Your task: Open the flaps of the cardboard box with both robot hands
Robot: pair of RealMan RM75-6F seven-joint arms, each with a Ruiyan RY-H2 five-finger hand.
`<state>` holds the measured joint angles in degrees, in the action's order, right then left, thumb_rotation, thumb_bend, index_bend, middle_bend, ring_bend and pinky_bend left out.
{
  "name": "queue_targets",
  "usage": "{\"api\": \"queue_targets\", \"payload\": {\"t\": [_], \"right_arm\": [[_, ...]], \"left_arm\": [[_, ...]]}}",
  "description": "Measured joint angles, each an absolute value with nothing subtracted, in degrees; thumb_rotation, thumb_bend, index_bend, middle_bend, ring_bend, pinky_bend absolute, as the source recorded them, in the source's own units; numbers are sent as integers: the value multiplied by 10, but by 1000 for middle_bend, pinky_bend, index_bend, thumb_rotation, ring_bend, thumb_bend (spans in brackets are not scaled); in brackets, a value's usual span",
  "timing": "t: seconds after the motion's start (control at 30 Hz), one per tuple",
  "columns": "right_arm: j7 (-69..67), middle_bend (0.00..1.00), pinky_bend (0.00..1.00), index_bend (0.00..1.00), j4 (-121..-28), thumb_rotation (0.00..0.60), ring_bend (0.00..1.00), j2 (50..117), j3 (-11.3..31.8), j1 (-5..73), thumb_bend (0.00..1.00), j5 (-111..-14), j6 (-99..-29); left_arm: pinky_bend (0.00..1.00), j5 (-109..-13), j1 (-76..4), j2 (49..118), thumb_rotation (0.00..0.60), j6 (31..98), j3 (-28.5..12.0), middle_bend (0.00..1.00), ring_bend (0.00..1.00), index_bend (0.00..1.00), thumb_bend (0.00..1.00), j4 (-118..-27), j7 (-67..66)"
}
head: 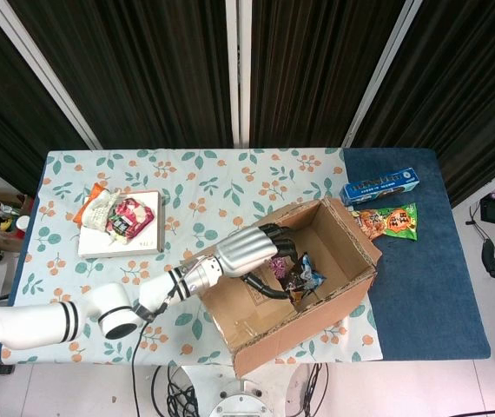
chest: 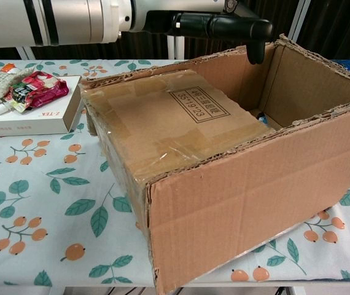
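The cardboard box point(head: 317, 326) stands mid-table, its mouth facing up. One taped, labelled flap point(head: 246, 306) lies folded in over the left half of the mouth; the other flaps stand up. In the chest view this flap point(chest: 175, 123) is flat and nothing touches it. My left hand point(head: 254, 250) hovers above the flap's inner edge, fingers apart and curved down toward the opening, holding nothing. From the chest, the left hand point(chest: 224, 26) reaches in along the top, one fingertip point(chest: 258, 52) hanging before the box's far wall. Snack packets point(head: 304, 276) lie inside. The right hand shows only at the far right edge of the head view.
A white flat box point(head: 113, 241) with snack pouches on it lies at the left, also in the chest view as a white box point(chest: 31, 117). A blue biscuit box point(head: 379, 185) and a green snack packet point(head: 388, 220) lie on the blue cloth point(head: 430, 287) right of the cardboard box.
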<state>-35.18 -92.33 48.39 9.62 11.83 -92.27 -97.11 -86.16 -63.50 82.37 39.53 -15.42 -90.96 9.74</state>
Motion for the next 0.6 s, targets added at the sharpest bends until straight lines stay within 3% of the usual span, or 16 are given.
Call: {"api": "queue_targets", "payload": {"t": [0.33,0.6], "right_arm": [[-375,49,0,0,-907,600,0,490,101,115,477,-916,-965],[-387,49,0,0,-904,600,0,492,103,112,477,-913,-965]], "left_arm": [[168,-854,-652,834,36,377,-123,293,87,337,0,-906,78],[168,-867,-660,823,30,381,-110,431,87,464,0,-912,68]]}}
